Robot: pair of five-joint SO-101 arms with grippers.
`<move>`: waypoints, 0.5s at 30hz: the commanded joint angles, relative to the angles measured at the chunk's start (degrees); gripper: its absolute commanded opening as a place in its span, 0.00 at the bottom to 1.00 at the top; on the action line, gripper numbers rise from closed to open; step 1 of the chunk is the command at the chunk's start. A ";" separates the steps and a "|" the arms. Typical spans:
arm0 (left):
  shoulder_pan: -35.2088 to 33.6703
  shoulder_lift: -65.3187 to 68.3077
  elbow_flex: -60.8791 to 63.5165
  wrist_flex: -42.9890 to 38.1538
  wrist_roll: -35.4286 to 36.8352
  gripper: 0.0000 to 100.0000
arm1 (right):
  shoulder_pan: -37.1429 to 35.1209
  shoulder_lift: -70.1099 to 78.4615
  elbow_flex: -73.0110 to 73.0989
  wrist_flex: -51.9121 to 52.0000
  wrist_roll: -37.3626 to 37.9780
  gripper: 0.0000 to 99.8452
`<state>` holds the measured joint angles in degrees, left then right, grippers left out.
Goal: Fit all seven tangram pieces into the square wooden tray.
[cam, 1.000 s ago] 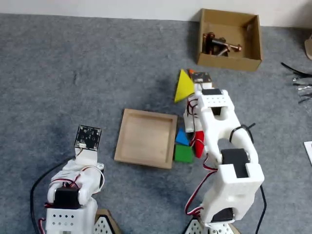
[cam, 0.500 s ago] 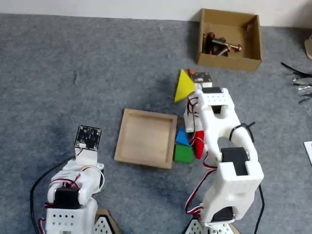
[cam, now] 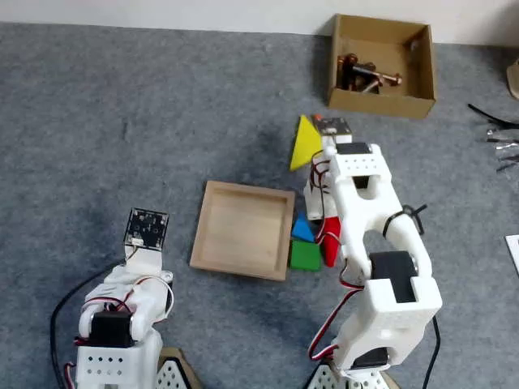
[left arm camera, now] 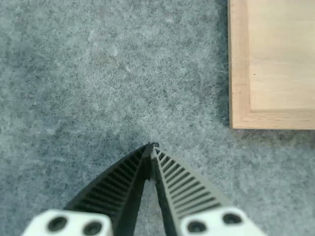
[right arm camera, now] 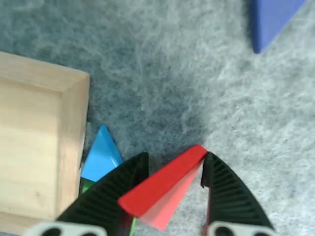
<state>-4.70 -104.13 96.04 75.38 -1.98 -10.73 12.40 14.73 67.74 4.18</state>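
Grey carpet (cam: 122,121) covers the whole table here.

From the high view, the square wooden tray (cam: 243,229) sits about in the middle with nothing inside it. A light blue triangle (cam: 302,228), a green piece (cam: 306,256) and a red piece (cam: 330,241) are bunched up against the tray's edge on the right arm's side. A yellow triangle (cam: 306,143) lies a bit beyond the tray's far corner on that same side. Farther back from the tray there's a cardboard box (cam: 381,69) with some metal bits (cam: 365,73) in it. The right arm (cam: 373,243) stretches out over the cluster of pieces, and the left arm (cam: 130,300) is folded back near its base, off the tray's other side.

In the left wrist view, the left gripper (left arm camera: 152,147) is pinched fully closed on nothing, hanging over bare carpet just off a corner of the tray (left arm camera: 238,73).

In the right wrist view, the right gripper (right arm camera: 174,160) has the red piece (right arm camera: 162,189) clamped between its jaws, tilted up on edge. The light blue triangle (right arm camera: 101,157) is right against the tray rim (right arm camera: 74,123), with a sliver of the green piece (right arm camera: 86,187) just beside it. A dark blue piece (right arm camera: 273,19) lies well away from the tray.
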 commanded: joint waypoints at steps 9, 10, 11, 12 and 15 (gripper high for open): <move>-0.57 -0.31 1.10 0.18 -0.53 0.01 | 0.22 -3.56 -1.10 0.40 0.18 0.09; -0.57 -0.31 1.10 0.18 -0.53 0.01 | 0.22 -3.56 -1.10 0.40 0.18 0.09; -0.57 -0.31 1.10 0.18 -0.53 0.01 | 0.22 -3.56 -1.19 0.57 0.18 0.09; -0.57 -0.31 1.10 0.18 -0.53 0.01 | 0.22 -3.56 -1.19 0.57 0.18 0.07; -0.57 -0.31 1.10 0.18 -0.53 0.01 | 0.22 -3.56 -1.19 0.57 0.18 0.01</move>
<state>-4.70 -104.13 96.04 75.38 -1.98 -10.55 12.40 14.73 67.74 4.18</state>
